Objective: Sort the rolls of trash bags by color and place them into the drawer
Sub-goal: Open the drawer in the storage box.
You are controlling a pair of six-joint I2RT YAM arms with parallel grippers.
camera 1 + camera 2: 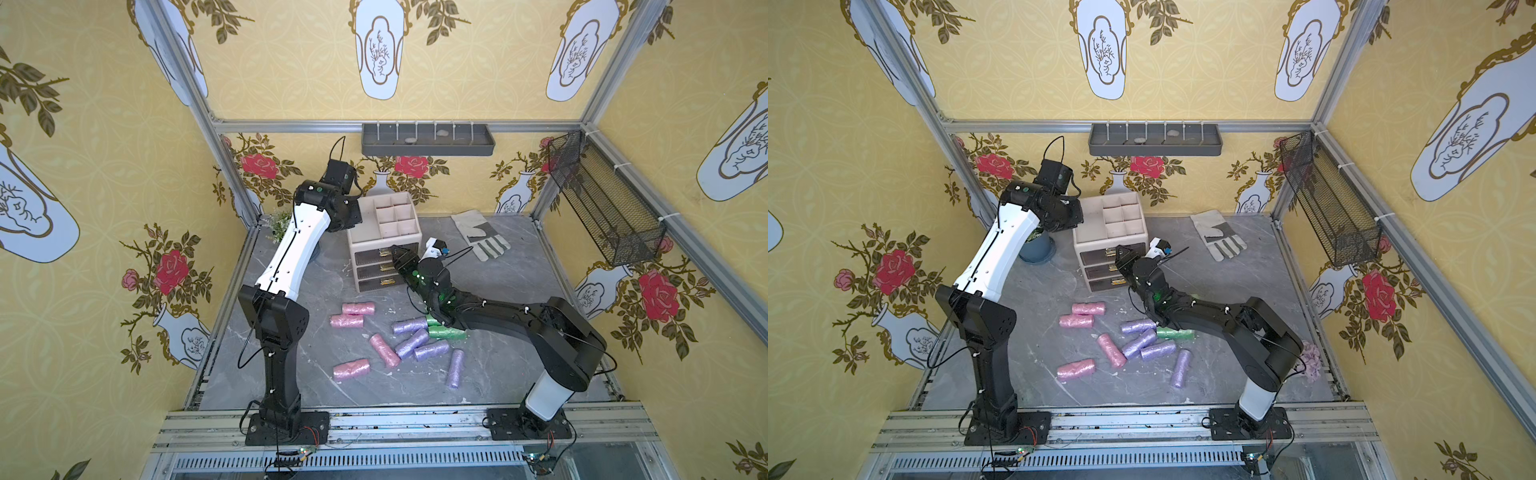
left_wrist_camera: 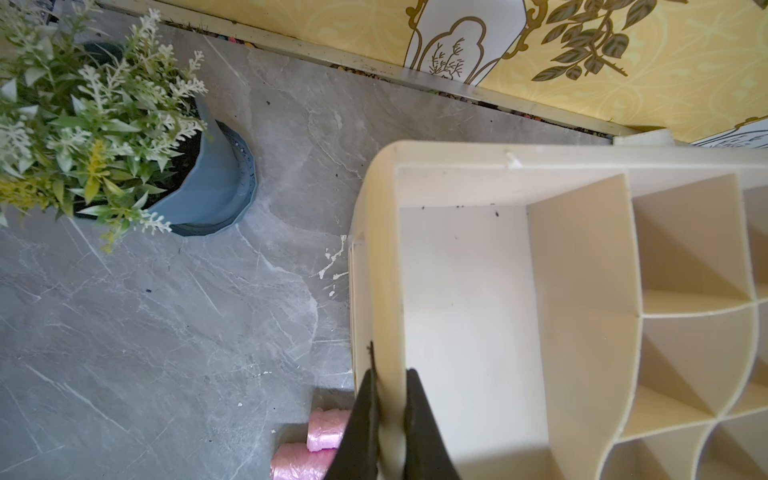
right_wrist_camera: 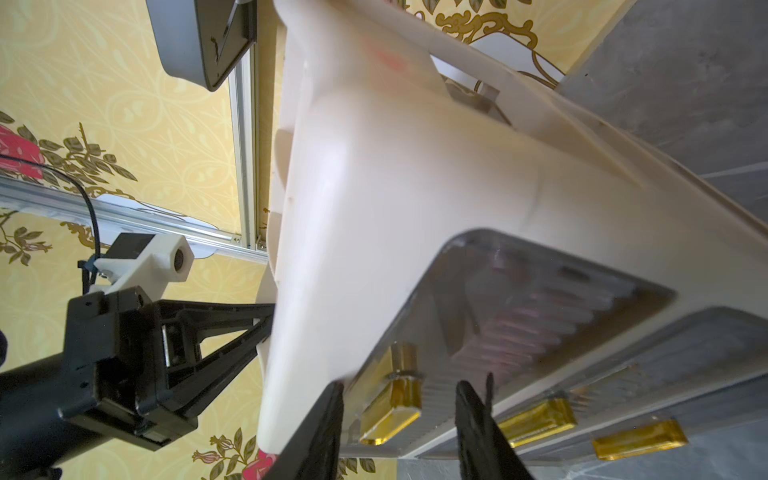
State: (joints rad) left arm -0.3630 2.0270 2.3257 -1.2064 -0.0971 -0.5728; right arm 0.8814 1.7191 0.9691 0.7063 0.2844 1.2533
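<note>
In a top view the crinkly pink, lilac and green rolls (image 1: pixel 411 343) lie loose on the table (image 1: pixel 316 386) before the beige plastic chest (image 1: pixel 374 242). In the left wrist view my left gripper (image 2: pixel 390 374) is clamped on the chest's thin side wall (image 2: pixel 386 291). In the right wrist view my right gripper (image 3: pixel 401 386) holds its fingers apart astride the smoky top drawer (image 3: pixel 540 299) and its gold handle (image 3: pixel 390 409); opening it seems the step, so next I pinch and pull straight.

Lab robot cell dressed as a home: aluminium frame (image 1: pixel 395 126), printed rose-and-vase wallpaper panels (image 1: pixel 291 62), grey marble-look tabletop (image 1: pixel 498 365), two arms (image 1: pixel 286 257) bolted to a rail (image 1: pixel 407 420) at 6 o'clock.
</note>
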